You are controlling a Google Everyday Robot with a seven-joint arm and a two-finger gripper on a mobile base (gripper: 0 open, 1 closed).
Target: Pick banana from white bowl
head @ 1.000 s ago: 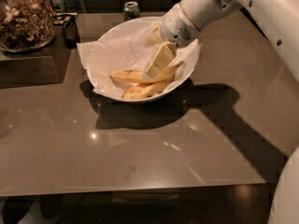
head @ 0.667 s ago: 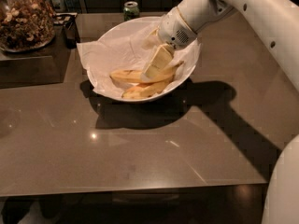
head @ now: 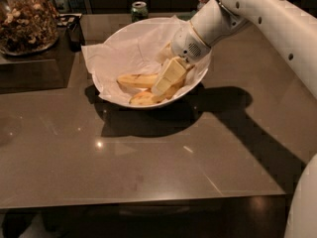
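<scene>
At the far left a glass jar (head: 22,19) of brown snacks stands on a dark raised block, well apart from the work and no obstacle. Next comes the crinkled paper (head: 111,53) that lines the white bowl (head: 200,72) and hangs over its left rim; a lift that drags on it could pull the lining, or the bowl, along. The banana (head: 134,79) lies inside the bowl across its floor, pale and gently curved, with a shorter, browner banana (head: 144,99) just in front of it and touching it. The tool (head: 166,81) is down inside the bowl, over the right part of the banana and angled in from the upper right; it is wide apart, not clamped on the fruit. The step in hand looks like the grasp, so a good grip would take the pale banana alone, across its width near the middle, firm but not crushing, leaving its neighbour behind. A green can (head: 139,9) stands behind the bowl's far rim, near but not touching. To the right the white arm (head: 257,14) fills the space, so the freest way out is probably straight up, over the sloping wall, before any sideways travel. The table (head: 148,167) reaches well forward of the bowl, its front edge far from the work.
</scene>
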